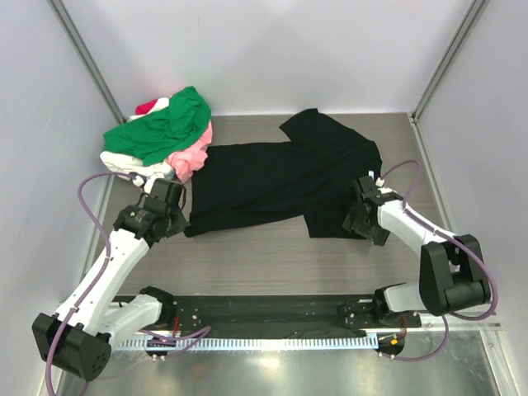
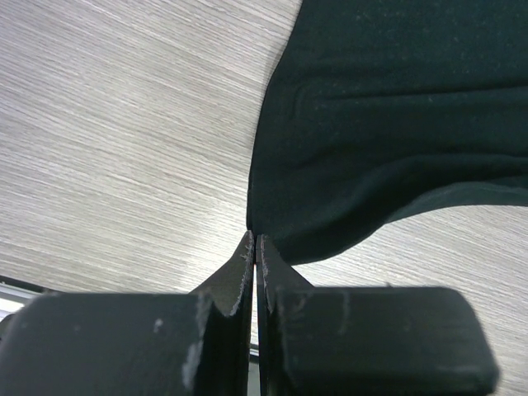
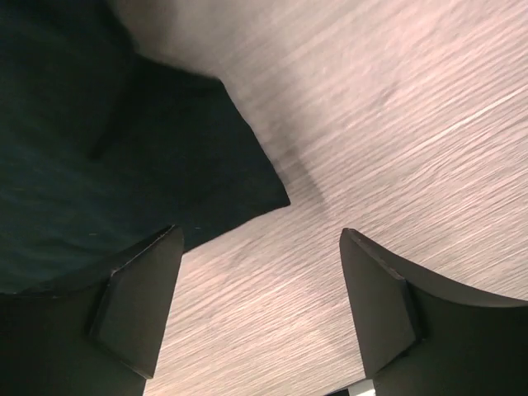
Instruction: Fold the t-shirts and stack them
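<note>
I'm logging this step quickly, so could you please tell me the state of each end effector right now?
Left end effector: closed, pinching the black t-shirt at its edge.
Right end effector: open, holding nothing.

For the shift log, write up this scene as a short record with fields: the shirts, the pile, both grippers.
black t-shirt: spread across the table, not on the pile
pile: far left corner; green t-shirt on top; pink t-shirt, white t-shirt and red t-shirt showing at its edges
left gripper: shut, pinching the black t-shirt's left edge
right gripper: open, low over the black t-shirt's near right corner, holding nothing
</note>
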You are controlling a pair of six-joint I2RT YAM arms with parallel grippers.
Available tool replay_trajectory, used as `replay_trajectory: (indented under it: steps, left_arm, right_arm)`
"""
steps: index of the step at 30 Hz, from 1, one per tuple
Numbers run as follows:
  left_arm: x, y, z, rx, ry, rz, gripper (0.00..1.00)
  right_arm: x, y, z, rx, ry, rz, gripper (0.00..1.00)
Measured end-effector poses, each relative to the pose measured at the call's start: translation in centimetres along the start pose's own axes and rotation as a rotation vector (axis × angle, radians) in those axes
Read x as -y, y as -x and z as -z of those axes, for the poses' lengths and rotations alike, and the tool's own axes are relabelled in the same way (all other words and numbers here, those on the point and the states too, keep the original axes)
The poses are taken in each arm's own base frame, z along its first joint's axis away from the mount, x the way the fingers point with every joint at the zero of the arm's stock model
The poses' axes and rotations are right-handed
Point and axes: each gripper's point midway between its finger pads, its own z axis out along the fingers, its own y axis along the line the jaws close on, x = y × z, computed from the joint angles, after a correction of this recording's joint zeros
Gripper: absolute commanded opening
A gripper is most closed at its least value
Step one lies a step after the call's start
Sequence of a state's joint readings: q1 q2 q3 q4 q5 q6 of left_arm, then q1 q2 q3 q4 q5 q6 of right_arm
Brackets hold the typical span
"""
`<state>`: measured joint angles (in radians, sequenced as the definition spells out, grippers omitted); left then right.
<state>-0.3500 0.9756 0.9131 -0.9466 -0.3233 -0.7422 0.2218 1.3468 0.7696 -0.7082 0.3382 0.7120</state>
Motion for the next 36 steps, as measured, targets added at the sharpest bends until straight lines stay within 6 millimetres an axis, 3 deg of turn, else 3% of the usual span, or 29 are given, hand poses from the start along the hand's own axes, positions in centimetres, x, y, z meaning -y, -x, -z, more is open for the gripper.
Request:
replay_trajectory:
  steps: [3, 11, 14, 17, 20, 26, 30, 36]
  left_arm:
    - [0.0, 0.0, 0.1, 0.001, -0.004, 0.001, 0.00]
    - [0.0, 0.1, 0.2, 0.006, -0.007, 0.003, 0.00]
    - [0.1, 0.1, 0.2, 0.007, -0.009, 0.004, 0.00]
    - [0.1, 0.1, 0.1, 0.009, -0.010, 0.005, 0.00]
    - [0.1, 0.2, 0.1, 0.011, -0.011, 0.005, 0.00]
    - [0.1, 0.2, 0.1, 0.010, -0.012, 0.004, 0.00]
    - [0.3, 0.0, 0.2, 0.000, -0.025, 0.003, 0.00]
    - [0.7, -0.9, 1.9, -0.025, -0.101, 0.028, 0.00]
  right_arm:
    - [0.2, -1.2, -1.0, -0.038, -0.015, 0.009, 0.79]
    - [-1.1, -0.6, -2.2, -0.022, 0.017, 0.004, 0.63]
    - [-1.8, -0.3, -2.4, -0.014, 0.039, 0.002, 0.49]
    - [-2.7, 0.1, -2.7, -0.005, 0.073, -0.003, 0.18]
    - [-3.4, 0.5, -2.8, 0.008, 0.104, -0.008, 0.01]
    - [-3.5, 0.3, -2.3, 0.010, 0.142, -0.012, 0.01]
    - [-2.1, -0.2, 0.7, 0.009, 0.166, -0.023, 0.01]
    - [-0.8, 3.5, 10.9, 0.220, 0.355, -0.153, 0.01]
